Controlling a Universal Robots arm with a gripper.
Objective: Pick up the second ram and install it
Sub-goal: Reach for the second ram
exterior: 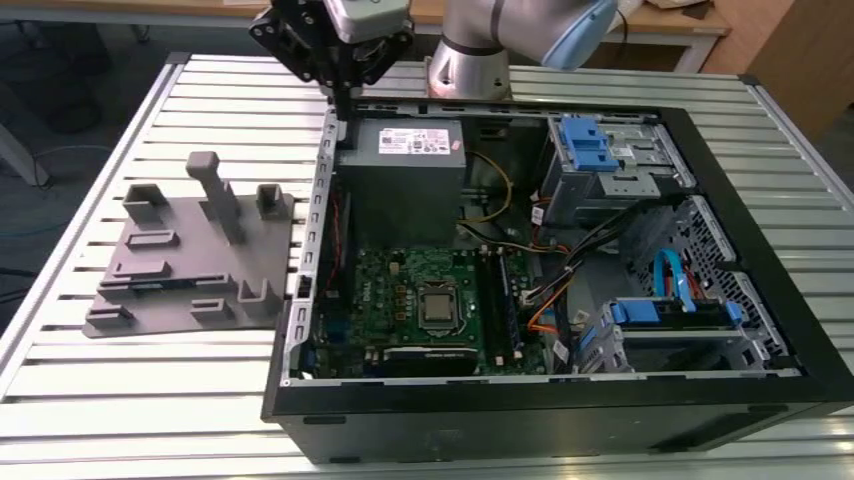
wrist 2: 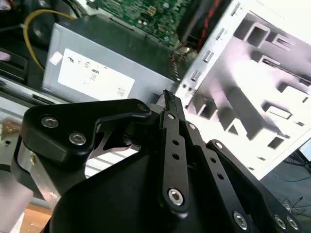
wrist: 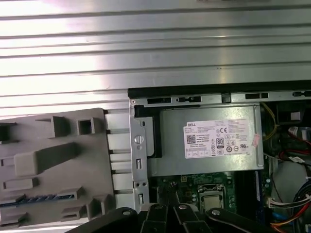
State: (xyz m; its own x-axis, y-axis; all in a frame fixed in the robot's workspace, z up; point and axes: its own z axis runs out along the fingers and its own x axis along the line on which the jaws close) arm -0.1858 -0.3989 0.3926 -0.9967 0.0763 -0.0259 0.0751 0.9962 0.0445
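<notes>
In the exterior view the tool (exterior: 344, 105) hangs over the open case (exterior: 747, 200) by its power supply (exterior: 400, 170), closed and empty; the grey tray (exterior: 160, 300) sits beside it on the table (exterior: 200, 100). In the second wrist view the jaws meet on nothing. In the first wrist view the second ram (wrist: 36, 200) stands edge-up in a tray slot; we judge it light, stiff and fragile, best pinched by its faces, clear of the contacts.
</notes>
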